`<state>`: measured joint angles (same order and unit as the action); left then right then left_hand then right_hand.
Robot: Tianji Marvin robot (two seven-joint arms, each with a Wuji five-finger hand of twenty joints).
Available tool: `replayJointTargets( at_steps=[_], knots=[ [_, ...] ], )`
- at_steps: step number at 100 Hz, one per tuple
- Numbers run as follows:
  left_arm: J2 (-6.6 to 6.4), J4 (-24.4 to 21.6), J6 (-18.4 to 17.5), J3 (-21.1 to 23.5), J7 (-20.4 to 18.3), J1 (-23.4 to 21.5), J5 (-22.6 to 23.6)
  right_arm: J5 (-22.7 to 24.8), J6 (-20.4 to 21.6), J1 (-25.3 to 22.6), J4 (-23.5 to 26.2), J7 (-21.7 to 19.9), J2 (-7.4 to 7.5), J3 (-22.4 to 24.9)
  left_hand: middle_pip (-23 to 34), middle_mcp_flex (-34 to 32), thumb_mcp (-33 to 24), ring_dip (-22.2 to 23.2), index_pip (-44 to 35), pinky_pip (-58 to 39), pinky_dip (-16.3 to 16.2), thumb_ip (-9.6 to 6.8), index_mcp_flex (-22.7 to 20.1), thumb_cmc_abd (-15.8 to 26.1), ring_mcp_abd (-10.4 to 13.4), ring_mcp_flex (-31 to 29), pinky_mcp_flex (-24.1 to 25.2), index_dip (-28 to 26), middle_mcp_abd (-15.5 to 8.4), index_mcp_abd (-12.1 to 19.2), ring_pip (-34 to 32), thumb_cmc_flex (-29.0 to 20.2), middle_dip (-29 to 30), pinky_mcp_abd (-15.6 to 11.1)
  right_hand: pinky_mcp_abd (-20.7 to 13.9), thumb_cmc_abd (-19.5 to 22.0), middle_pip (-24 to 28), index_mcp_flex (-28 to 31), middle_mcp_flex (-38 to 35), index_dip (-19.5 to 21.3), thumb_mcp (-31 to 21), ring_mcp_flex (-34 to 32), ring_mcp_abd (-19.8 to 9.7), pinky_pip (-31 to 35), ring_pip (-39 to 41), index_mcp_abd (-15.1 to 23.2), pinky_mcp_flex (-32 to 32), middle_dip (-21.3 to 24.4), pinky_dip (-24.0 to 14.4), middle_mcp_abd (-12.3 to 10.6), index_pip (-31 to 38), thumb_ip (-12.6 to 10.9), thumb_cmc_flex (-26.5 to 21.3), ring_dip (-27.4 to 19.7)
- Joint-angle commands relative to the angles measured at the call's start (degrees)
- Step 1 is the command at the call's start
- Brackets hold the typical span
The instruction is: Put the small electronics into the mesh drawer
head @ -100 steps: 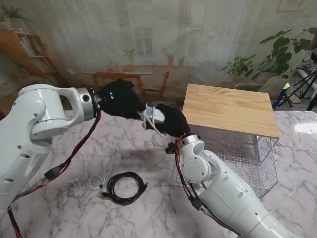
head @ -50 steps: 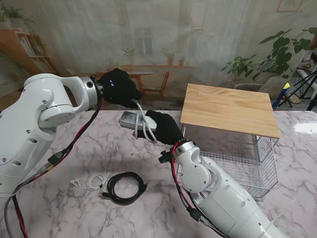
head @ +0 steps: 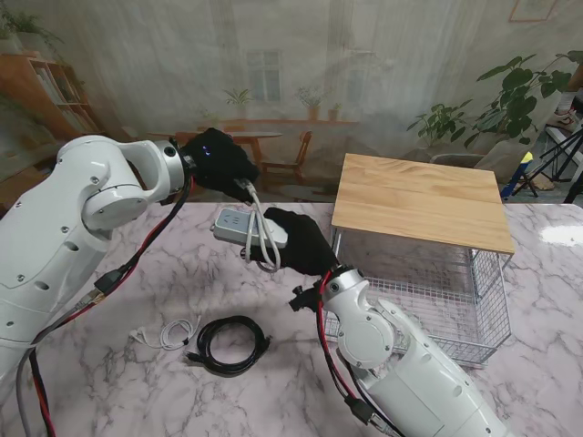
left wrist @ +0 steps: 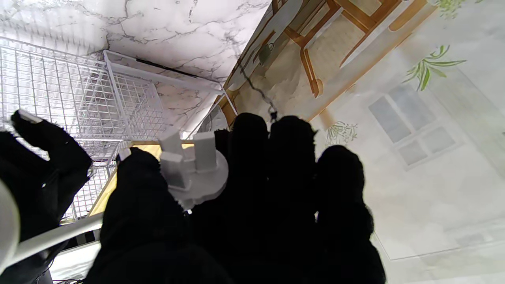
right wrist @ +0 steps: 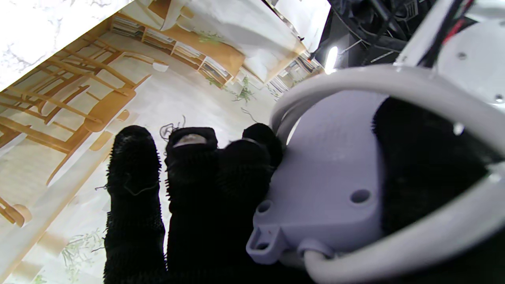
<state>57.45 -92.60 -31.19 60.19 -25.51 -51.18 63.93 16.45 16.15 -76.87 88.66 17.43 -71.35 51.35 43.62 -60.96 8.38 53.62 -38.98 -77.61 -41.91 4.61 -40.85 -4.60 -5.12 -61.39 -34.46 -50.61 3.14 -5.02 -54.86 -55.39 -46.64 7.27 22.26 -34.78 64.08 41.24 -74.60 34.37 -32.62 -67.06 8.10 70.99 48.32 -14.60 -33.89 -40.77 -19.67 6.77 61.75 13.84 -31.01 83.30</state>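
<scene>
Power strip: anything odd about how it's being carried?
Yes. The power strip hangs in mid-air shared between two hands: the right hand holds its body, the left hand grips its plug. The cord droops in loose loops between them and could snag on the mesh drawer.

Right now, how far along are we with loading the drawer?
Nothing looks loaded: the mesh drawer appears empty in the stand view. In hand: the right hand grips the white power strip, held above the marble, while the left hand holds its plug. Still to load after that: the black cable coil and the white cable, both lying on the marble table.
</scene>
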Motion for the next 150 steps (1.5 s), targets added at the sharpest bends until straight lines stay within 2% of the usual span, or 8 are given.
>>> replayJointTargets(
  at_steps=[1,31,91,104,112,122,140,150],
  knots=[
    [-0.48,1.96,0.68,0.29,-1.07,0.39,0.71,-0.2,1.44,-1.52,2.11,-0.08,0.26,-0.03,2.28,-1.5,-8.15,0.83,-1.96,-2.58,-1.01,-3.48,-0.85,-0.95,-0.04,-1.89,-0.69,-0.62,0.06,0.32,-1.62,-11.15,-0.88,-1.08,0.17,10.79,3.28,1.68,-3.75,1.03,-15.66,-2.09,-3.9,1.07,5.12,21.07,-0.24,-0.37,0.3,-5.83,5.54,-0.9,-13.29,0.5],
    [-0.65,2.69,0.1,0.12,-0.95,-2.84,-3.08,0.96,3.4,-3.09,4.3,3.61,-0.27,1.39,2.14,-1.37,-8.01,0.96,-1.82,-2.35,-1.02,-3.35,-0.75,-0.75,-0.03,-1.67,-0.52,-0.32,-0.26,0.88,-1.38,-10.99,-0.95,-1.03,0.0,11.03,3.14,1.38,-3.67,1.45,-15.68,-2.07,-4.1,1.01,5.17,21.38,-0.37,-0.55,0.26,-6.03,5.4,-0.8,-13.12,0.52],
    [-1.5,1.38,-5.75,-1.75,-2.1,-8.27,-8.25,3.16,3.38,-3.85,5.49,10.25,-1.28,5.24,1.62,-0.8,-7.78,1.26,-1.41,-1.28,-1.13,-3.18,-0.33,-0.36,-0.07,-0.77,0.58,1.29,-0.98,1.88,-0.66,-10.53,-1.2,-0.6,-0.43,11.29,3.2,0.89,-3.41,1.52,-15.41,-1.77,-4.75,0.76,5.24,21.89,-0.44,-0.74,0.24,-6.47,5.68,-0.8,-13.04,0.64],
    [-1.22,2.73,-5.47,-2.46,-0.14,-8.68,-8.97,3.18,3.19,-4.0,5.62,10.65,-1.32,5.75,-1.25,0.09,-7.87,-0.16,1.13,1.19,-0.69,-3.41,-0.69,0.04,-1.11,0.81,2.01,7.79,-1.92,2.13,3.26,-9.39,0.17,0.16,-0.44,11.26,3.24,0.94,-3.43,1.46,-15.4,-1.75,-4.79,0.74,5.31,21.84,-0.45,-0.75,0.22,-6.49,5.79,-0.81,-13.06,0.68],
    [-1.15,2.74,-4.39,-2.28,-0.12,-8.99,-8.82,3.25,3.06,-4.02,5.58,10.62,-1.29,5.81,-12.65,6.26,-7.5,-5.66,12.31,9.58,1.79,-3.92,3.3,2.98,-4.54,7.56,7.81,16.45,0.85,-1.47,16.4,1.23,7.29,1.37,-0.44,11.25,3.25,0.94,-3.43,1.43,-15.42,-1.75,-4.79,0.73,5.32,21.84,-0.46,-0.75,0.21,-6.51,5.8,-0.82,-13.09,0.69],
    [-0.87,3.06,-3.52,-1.85,1.5,-9.13,-7.7,3.29,2.91,-3.91,5.34,10.49,-1.27,5.65,-26.26,17.89,-7.18,-13.32,25.66,20.26,4.83,-3.69,11.22,3.39,-4.69,16.7,15.74,26.52,4.33,-5.37,29.86,11.85,20.1,1.88,-0.44,11.24,3.25,0.94,-3.43,1.4,-15.42,-1.75,-4.89,0.72,5.4,21.84,-0.46,-0.75,0.2,-6.51,5.83,-0.81,-13.06,0.74],
    [-0.47,2.78,-2.36,-1.43,3.71,-8.95,-5.54,3.05,2.66,-3.68,4.73,10.13,-1.27,5.28,-38.65,39.72,-6.48,-22.29,35.76,32.51,9.95,-3.14,24.26,0.4,-8.12,29.72,23.86,32.51,11.38,-8.8,39.31,24.03,32.85,2.34,-0.44,11.27,3.25,0.93,-3.42,1.36,-15.43,-1.73,-4.9,0.71,5.45,21.84,-0.46,-0.75,0.18,-6.49,5.86,-0.82,-13.08,0.76],
    [-0.24,2.84,-1.8,-1.44,4.72,-8.48,-5.27,3.02,2.52,-3.75,4.69,9.97,-1.22,5.31,-41.63,46.07,-6.58,-24.43,36.33,34.76,11.07,-2.79,28.9,-3.84,-9.47,33.13,25.01,31.73,13.98,-12.05,39.85,28.42,35.83,2.71,-0.44,11.22,3.25,0.93,-3.42,1.34,-15.42,-1.73,-4.9,0.71,5.46,21.84,-0.46,-0.74,0.17,-6.47,5.87,-0.82,-13.09,0.77]
  ],
)
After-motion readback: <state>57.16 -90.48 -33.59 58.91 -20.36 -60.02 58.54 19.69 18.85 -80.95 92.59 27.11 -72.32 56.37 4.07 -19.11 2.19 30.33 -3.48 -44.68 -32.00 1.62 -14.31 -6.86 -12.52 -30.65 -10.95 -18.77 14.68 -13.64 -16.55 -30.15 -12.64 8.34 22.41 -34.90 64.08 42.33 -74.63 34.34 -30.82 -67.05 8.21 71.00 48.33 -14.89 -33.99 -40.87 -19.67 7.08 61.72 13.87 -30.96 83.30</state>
